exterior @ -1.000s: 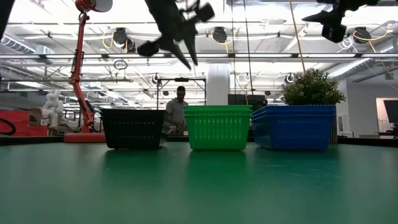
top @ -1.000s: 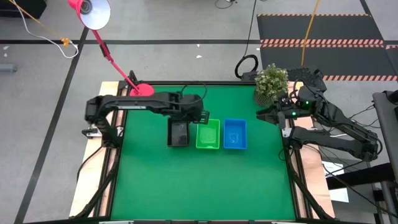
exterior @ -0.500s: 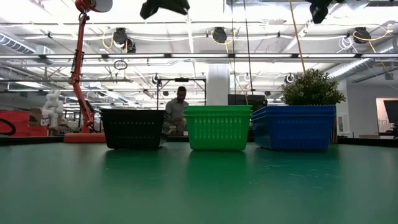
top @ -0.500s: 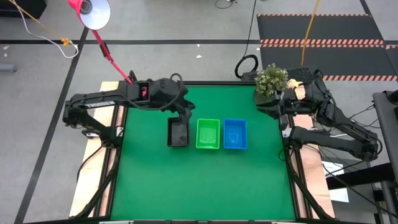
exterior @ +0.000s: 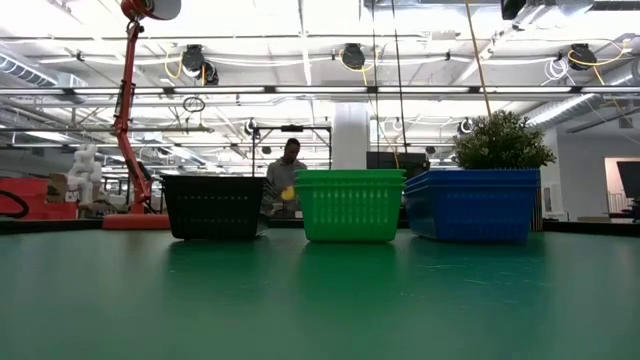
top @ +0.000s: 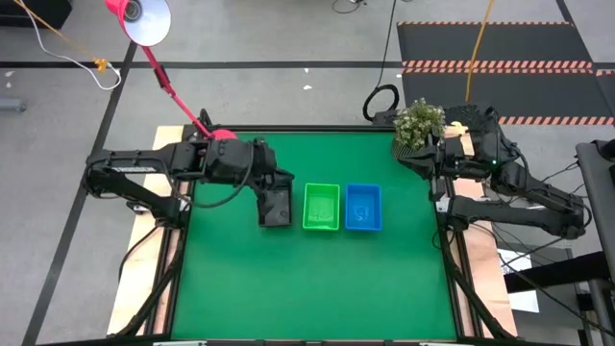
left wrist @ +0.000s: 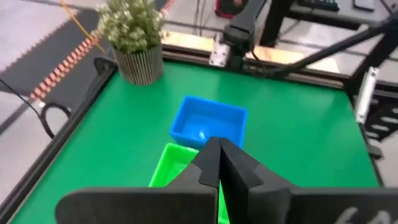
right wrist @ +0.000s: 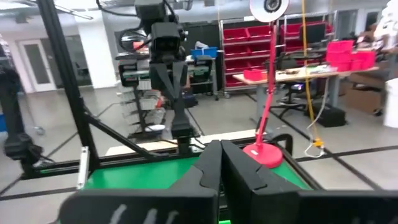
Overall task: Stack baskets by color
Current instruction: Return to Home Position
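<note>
Three sets of baskets stand in a row on their bottoms on the green table (top: 317, 279): black (top: 276, 208), green (top: 321, 208) and blue (top: 363, 207). In the low view the black (exterior: 213, 206), green (exterior: 350, 204) and blue (exterior: 472, 204) ones stand side by side. My left gripper (top: 286, 181) hangs shut above the black baskets' far edge, holding nothing. Its wrist view looks past the shut fingers (left wrist: 219, 149) at the green (left wrist: 177, 165) and blue (left wrist: 208, 123) baskets. My right gripper (top: 405, 159) is shut and empty, raised by the table's far right corner.
A potted plant (top: 419, 123) stands at the far right corner, close to my right gripper. A pink lamp base (top: 221, 137) sits at the far left edge, its stem leaning off to the left. A person (exterior: 288, 165) shows in the room behind. The table's near half is bare green.
My left gripper has risen out of the low view and rolled about its own line. My right gripper has shut and rolled, staying near the plant. The baskets have not moved.
</note>
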You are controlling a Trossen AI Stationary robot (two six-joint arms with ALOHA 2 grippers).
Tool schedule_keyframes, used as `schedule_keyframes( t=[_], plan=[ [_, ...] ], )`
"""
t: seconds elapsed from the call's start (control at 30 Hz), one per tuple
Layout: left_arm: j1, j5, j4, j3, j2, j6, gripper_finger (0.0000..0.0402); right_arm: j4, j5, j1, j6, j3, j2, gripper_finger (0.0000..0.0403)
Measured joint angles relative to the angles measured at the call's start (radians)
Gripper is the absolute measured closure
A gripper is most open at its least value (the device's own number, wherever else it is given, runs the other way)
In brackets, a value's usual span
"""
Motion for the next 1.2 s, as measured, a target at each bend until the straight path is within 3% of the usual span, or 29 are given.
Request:
schedule_keyframes(
  t=[0.3, 0.47, 0.63, 0.97, 1.2],
  plan=[
    [-0.064, -0.057, 0.249, -0.276, -0.212, -0.009, 0.04, 0.003, 0.266, 0.239, -0.052, 0.0, 0.036, 0.0403],
    [-0.082, -0.067, 0.202, -0.308, -0.297, 0.021, 0.0395, 0.01, 0.362, 0.35, -0.117, 0.0, 0.098, 0.0403],
    [-0.082, -0.073, 0.153, -0.312, -0.321, 0.12, 0.0384, 0.102, 0.362, 0.397, -0.132, -0.052, 0.106, 0.0403],
    [-0.072, -0.094, 0.159, -0.31, -0.29, 0.14, 0.0397, 0.276, 0.359, 0.459, -0.137, -0.28, -0.016, 0.0403],
    [-0.071, -0.111, 0.297, -0.44, -0.283, 0.141, 0.0397, 0.281, 0.36, 0.458, -0.124, -0.41, -0.173, 0.0403]
  ],
)
